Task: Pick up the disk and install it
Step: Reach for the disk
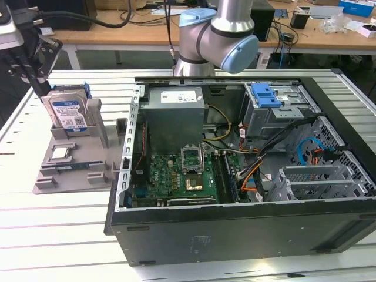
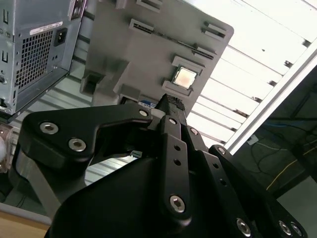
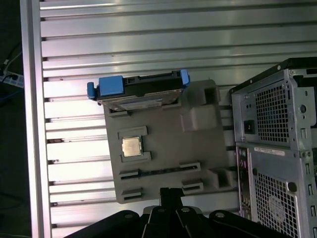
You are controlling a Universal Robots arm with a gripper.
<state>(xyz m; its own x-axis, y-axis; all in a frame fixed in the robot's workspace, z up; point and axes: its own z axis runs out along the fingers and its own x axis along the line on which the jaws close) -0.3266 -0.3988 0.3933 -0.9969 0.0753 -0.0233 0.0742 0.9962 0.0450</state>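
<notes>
The exterior view counts one robot arm (image 1: 217,32), one gripper (image 1: 39,82), one open computer case (image 1: 235,235) and one grey holder (image 1: 76,179), which lies at the case's nine o'clock. The holder bears three parts, one of each kind: one disk (image 1: 69,113) at its twelve o'clock end, one square chip (image 1: 60,153) near its middle and one thin memory stick (image 1: 71,167) toward six o'clock. Inside the case sit one power supply (image 1: 174,103) at eleven o'clock, one green motherboard (image 1: 176,173) at seven o'clock and one blue bracket (image 1: 265,94) at one o'clock. One slatted table (image 1: 59,235) carries everything.
</notes>
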